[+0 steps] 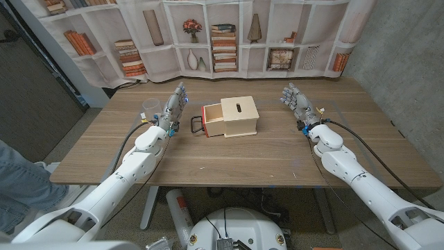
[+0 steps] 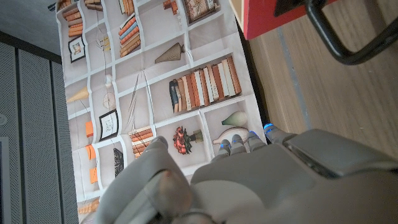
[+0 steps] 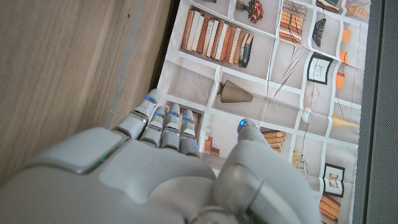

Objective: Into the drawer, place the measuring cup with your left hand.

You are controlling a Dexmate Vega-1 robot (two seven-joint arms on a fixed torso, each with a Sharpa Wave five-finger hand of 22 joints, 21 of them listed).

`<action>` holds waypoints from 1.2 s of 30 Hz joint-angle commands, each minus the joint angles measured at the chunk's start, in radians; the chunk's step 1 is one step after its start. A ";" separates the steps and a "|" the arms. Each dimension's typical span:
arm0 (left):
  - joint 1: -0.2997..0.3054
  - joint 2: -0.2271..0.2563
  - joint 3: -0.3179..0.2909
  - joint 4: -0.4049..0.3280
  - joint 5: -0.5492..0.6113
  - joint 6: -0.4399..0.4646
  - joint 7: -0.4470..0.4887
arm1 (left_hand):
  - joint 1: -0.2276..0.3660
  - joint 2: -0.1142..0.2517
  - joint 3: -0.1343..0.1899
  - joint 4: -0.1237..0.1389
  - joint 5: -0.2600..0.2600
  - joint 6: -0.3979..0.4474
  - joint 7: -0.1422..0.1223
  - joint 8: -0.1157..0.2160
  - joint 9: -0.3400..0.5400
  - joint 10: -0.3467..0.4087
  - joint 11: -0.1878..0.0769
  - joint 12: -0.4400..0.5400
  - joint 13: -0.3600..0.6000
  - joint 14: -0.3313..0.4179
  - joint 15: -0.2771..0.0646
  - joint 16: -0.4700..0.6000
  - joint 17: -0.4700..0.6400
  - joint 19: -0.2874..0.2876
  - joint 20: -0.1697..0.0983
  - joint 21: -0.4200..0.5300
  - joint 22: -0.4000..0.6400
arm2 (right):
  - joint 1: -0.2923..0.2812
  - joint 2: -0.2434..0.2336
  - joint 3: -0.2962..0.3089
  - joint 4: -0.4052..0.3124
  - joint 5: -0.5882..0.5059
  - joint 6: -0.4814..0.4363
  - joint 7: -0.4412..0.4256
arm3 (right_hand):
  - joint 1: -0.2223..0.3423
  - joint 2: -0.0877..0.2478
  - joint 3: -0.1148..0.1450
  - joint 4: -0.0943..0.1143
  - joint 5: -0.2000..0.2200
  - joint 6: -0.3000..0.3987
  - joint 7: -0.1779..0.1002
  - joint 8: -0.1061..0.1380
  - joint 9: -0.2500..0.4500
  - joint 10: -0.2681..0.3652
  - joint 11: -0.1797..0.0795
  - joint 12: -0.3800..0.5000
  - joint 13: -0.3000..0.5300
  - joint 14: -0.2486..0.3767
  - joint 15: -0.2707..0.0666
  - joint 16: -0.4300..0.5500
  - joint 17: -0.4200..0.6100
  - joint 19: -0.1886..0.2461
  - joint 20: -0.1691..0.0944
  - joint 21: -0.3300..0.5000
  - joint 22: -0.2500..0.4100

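A clear measuring cup (image 1: 148, 109) stands on the wooden table (image 1: 236, 156), just to the outer side of my left hand (image 1: 173, 108). That hand stands raised with its fingers apart and holds nothing. A small wooden box (image 1: 238, 114) sits mid-table with its drawer (image 1: 212, 120) pulled out toward my left hand; the drawer has a red front and a black handle (image 1: 196, 126). In the left wrist view, the red drawer front (image 2: 267, 18) and the handle (image 2: 348, 40) lie beyond my left hand (image 2: 261, 180). My right hand (image 1: 298, 104) is raised to the right of the box, fingers apart and empty.
A bookshelf-print backdrop (image 1: 229, 42) hangs along the table's far edge. Bare tabletop runs between the two arms in front of the box. A person's leg (image 1: 17, 177) shows at the left edge, beside the table.
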 commanded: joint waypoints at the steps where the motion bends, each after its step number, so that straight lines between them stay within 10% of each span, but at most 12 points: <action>1: 0.001 0.004 -0.003 -0.027 -0.011 0.014 -0.001 | 0.013 0.001 0.008 -0.005 0.006 -0.029 0.006 0.004 0.005 -0.027 -0.001 0.006 0.004 -0.059 0.002 0.004 0.003 -0.066 -0.013 0.007 0.002 | -0.009 0.008 0.004 0.000 0.009 0.012 0.003 | 0.007 0.002 0.006 -0.001 0.003 0.008 -0.009 0.006 0.002 0.011 0.000 0.003 0.001 0.009 -0.004 0.008 0.003 0.007 -0.009 0.003 0.005; 36: 0.063 0.060 -0.035 -0.133 0.006 0.017 0.050 | 0.039 -0.004 0.008 -0.028 0.006 -0.022 0.011 0.008 0.004 -0.014 0.004 0.014 0.003 -0.038 0.006 0.011 0.001 -0.037 -0.016 0.013 0.001 | -0.030 0.009 0.005 -0.017 0.000 0.026 -0.017 | 0.013 0.005 0.004 -0.012 -0.010 0.019 -0.012 0.007 0.002 0.018 -0.004 -0.002 0.000 0.011 -0.014 0.007 0.002 -0.015 -0.005 -0.019 0.007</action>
